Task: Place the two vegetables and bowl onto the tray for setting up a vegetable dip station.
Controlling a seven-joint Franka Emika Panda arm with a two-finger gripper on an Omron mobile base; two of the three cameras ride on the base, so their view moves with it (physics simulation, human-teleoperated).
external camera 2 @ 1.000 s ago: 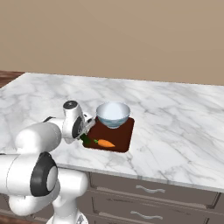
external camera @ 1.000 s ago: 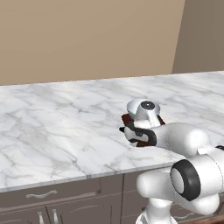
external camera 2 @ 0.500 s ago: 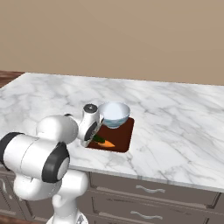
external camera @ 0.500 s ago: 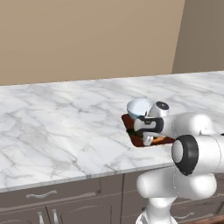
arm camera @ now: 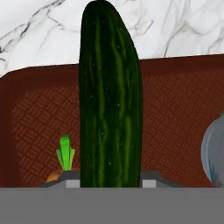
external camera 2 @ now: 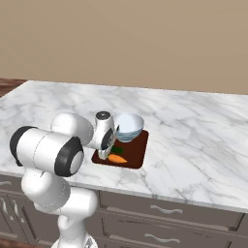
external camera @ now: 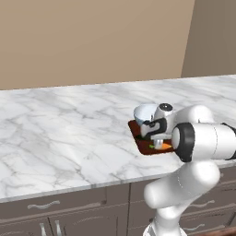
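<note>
Between the fingertips of the gripper (arm camera: 110, 183), in the hand view, stands the cucumber (arm camera: 110, 96), clamped around its middle and stretching away over the tray (arm camera: 39, 109). Just to the gripper's left in that view, the carrot (arm camera: 64, 162) lies on the tray, its green tip showing. At the right edge curves the rim of the bowl (arm camera: 213, 151), also on the tray. Beyond the cucumber's far tip lies the marble counter (arm camera: 39, 30). In the right base view the gripper (external camera 2: 107, 153) hangs low over the tray's near-left corner, the bowl (external camera 2: 129, 127) just behind it.
</note>
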